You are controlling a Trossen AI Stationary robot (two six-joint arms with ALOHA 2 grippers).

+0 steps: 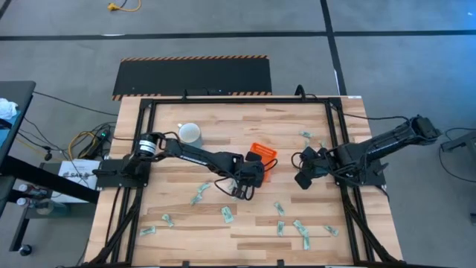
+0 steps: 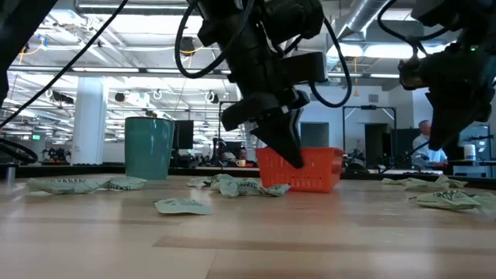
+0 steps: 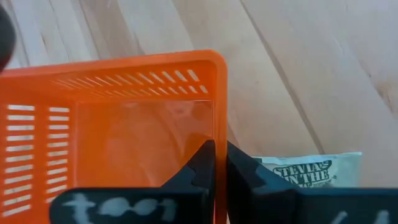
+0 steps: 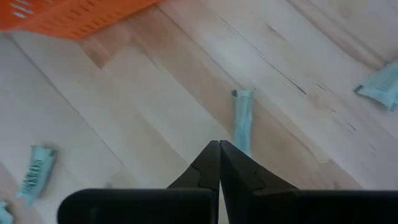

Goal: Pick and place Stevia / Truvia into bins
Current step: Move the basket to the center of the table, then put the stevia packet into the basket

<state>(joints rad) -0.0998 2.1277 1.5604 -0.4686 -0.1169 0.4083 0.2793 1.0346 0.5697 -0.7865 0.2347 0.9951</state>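
The orange bin (image 1: 264, 153) stands on the table near its middle and also shows in the low view (image 2: 314, 172). My left gripper (image 3: 221, 163) is at the bin's near edge, its fingers closed on the bin's side wall. A Stevia sachet (image 3: 311, 171) lies on the table just outside that wall. Many more sachets lie scattered on the table, for instance one toward the near edge (image 1: 227, 215) and one in the low view (image 2: 182, 205). My right gripper (image 1: 302, 179) is shut and empty, above the table right of the bin. A sachet (image 4: 242, 118) lies ahead of it. My left gripper has the bin's side wall (image 3: 219, 124) between its two fingers, one finger (image 3: 200, 167) inside the bin and one (image 3: 244, 171) outside. The fingers come from above, slanting down. The bin's bottom rests on the table.
A pale blue-green mug (image 1: 190, 134) stands at the far left of the table. Sachets lie thick along the near edge and the right side (image 1: 301, 231). The table's dark frame rails (image 1: 338, 126) run along its sides.
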